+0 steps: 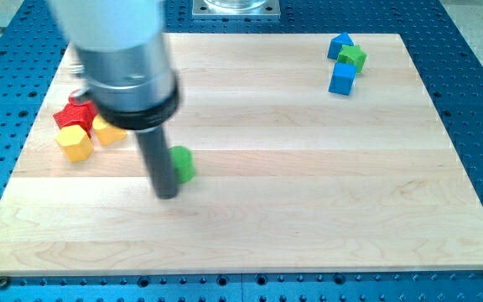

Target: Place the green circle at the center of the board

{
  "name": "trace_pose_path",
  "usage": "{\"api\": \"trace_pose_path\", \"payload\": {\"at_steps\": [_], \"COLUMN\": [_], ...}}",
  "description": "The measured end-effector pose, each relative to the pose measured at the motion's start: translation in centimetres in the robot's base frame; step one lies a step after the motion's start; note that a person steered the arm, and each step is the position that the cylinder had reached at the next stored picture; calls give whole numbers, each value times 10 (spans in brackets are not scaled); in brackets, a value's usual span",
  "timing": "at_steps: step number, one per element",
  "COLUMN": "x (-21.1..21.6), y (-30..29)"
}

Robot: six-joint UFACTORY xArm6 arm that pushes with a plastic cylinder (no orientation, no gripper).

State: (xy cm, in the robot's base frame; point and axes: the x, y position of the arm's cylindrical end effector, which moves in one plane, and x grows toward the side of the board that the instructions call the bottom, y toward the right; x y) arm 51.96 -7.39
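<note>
The green circle lies on the wooden board, left of the board's middle. My tip stands on the board right against the block's left side and partly hides it. The rod rises from the tip to the arm's grey body at the view's upper left.
A red star block and two yellow blocks cluster near the board's left edge, partly hidden by the arm. Near the top right stand two blue blocks with a green block between them.
</note>
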Motion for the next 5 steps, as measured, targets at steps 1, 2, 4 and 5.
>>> {"api": "trace_pose_path", "payload": {"at_steps": [1, 2, 4, 5], "x": [1, 6, -75, -68], "y": [8, -30, 139, 197]}}
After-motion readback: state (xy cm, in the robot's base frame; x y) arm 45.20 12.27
